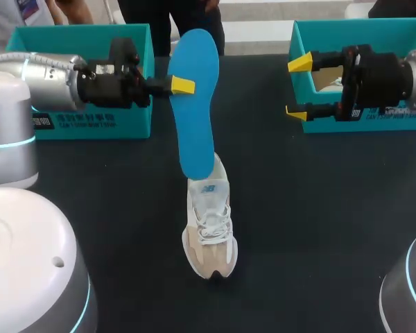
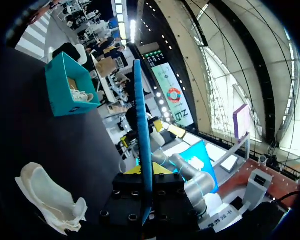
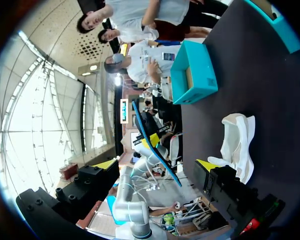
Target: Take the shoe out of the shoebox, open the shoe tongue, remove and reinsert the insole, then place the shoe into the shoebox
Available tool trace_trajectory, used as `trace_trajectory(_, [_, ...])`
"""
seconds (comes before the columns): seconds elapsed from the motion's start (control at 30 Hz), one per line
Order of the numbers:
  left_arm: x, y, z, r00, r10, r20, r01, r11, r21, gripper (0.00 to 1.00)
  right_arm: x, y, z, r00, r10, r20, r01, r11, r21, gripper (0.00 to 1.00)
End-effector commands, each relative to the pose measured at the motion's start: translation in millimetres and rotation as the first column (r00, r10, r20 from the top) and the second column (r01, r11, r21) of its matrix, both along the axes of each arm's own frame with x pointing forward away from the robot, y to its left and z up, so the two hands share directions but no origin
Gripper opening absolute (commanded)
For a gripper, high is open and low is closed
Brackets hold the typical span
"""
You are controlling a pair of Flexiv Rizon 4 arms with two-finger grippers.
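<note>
On the black table [image 1: 319, 208] sits the white sneaker [image 1: 209, 222]. Well above it the left gripper [image 1: 177, 85] pinches the blue insole [image 1: 196, 125] tight. The right gripper [image 1: 298, 87] is wide open, holding nothing, by a teal shoebox [image 1: 360, 28]

Smooth matt insole [image 1: 196, 104], white mesh-cloth shoe [image 1: 209, 225], matt black table [image 1: 319, 208]

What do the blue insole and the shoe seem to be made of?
Insole: probably foam, matte blue; thin, and it stands straight though gripped at one edge only. Shoe: apparently white textile upper with beige suede-like panels; matte, no shine visible.
</note>
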State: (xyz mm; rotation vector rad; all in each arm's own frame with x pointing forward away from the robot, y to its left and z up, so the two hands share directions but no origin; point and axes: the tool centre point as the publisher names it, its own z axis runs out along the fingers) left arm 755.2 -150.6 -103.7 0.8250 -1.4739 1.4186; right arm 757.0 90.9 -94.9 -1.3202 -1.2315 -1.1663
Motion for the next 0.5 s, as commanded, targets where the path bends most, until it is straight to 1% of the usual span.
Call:
trace_trajectory(0.03, [10.9, -10, -16, 0.992, -0.076, -0.105, 0.074, 0.997, -0.017, 0.00, 0.6, 1, -1, 1.000, -0.001, 0.000, 0.001, 1.000, 0.000, 1.00])
trace_trajectory(0.1, [13.0, -13, -21, 0.985, -0.089, -0.147, 0.090, 0.996, 0.001, 0.00, 0.6, 1, -1, 1.000, -0.001, 0.000, 0.001, 1.000, 0.000, 1.00])
trace_trajectory(0.27, [18.8, -19, -33, 0.975, -0.073, -0.208, 0.074, 0.997, -0.002, 0.00, 0.6, 1, -1, 1.000, -0.001, 0.000, 0.001, 1.000, 0.000, 1.00])
trace_trajectory(0.3, [18.7, -20, -36, 0.970, -0.065, -0.233, 0.065, 0.998, -0.007, 0.00, 0.6, 1, -1, 1.000, -0.001, 0.000, 0.001, 1.000, 0.000, 1.00])
trace_trajectory(0.4, [18.6, -22, -44, 0.966, -0.044, -0.256, 0.046, 0.999, 0.006, 0.00, 0.6, 1, -1, 1.000, -0.001, 0.000, 0.001, 1.000, 0.000, 1.00])
trace_trajectory(0.5, [17.7, -21, -45, 0.960, -0.031, -0.280, 0.035, 0.999, 0.009, 0.00, 0.6, 1, -1, 1.000, -0.001, 0.000, 0.001, 1.000, 0.000, 1.00])
